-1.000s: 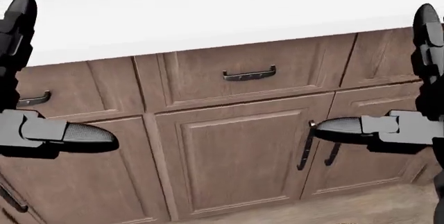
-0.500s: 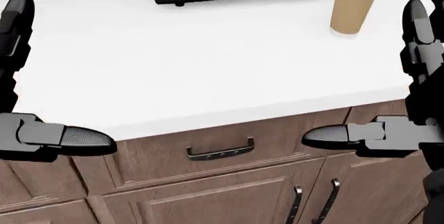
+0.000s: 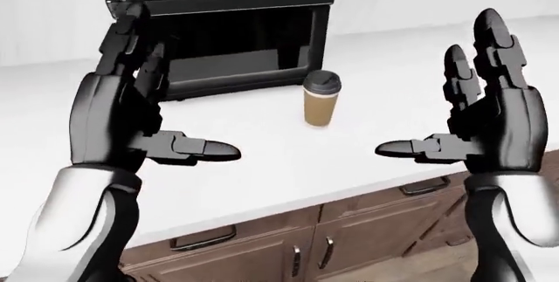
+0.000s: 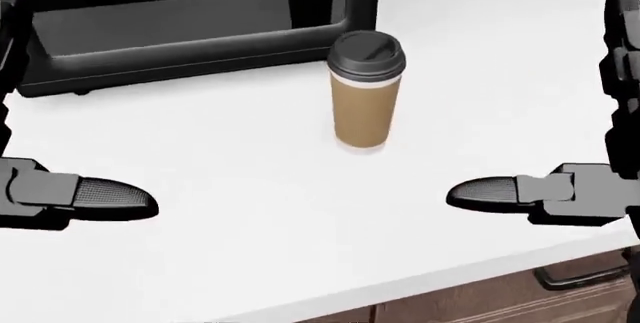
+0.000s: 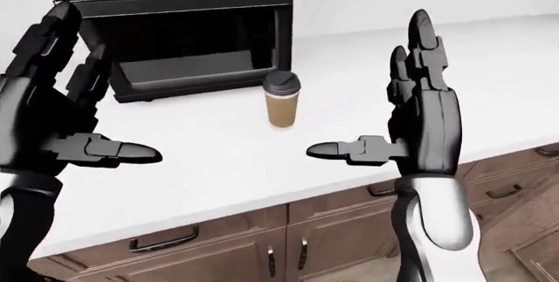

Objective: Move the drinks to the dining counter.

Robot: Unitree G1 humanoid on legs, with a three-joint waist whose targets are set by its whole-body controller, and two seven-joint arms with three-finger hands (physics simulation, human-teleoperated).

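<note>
A brown paper coffee cup (image 4: 365, 90) with a black lid stands upright on the white counter (image 4: 250, 210), in front of the right end of a black toaster oven (image 3: 231, 40). My left hand (image 3: 139, 98) is raised at the left of the left-eye view, fingers spread and open, empty. My right hand (image 3: 476, 105) is raised at the right, also open and empty. The cup stands between the two hands and farther away, touching neither. In the head view only the thumbs (image 4: 95, 195) and finger edges show.
Brown cabinet drawers and doors with dark handles (image 3: 202, 237) run below the counter edge. The white counter stretches away to the right (image 5: 489, 66), with a white wall behind it.
The whole picture has shifted: the camera tilted up from the cabinet fronts to the counter top. The cup has come into full view, the toaster oven only in part. Both hands stay open.
</note>
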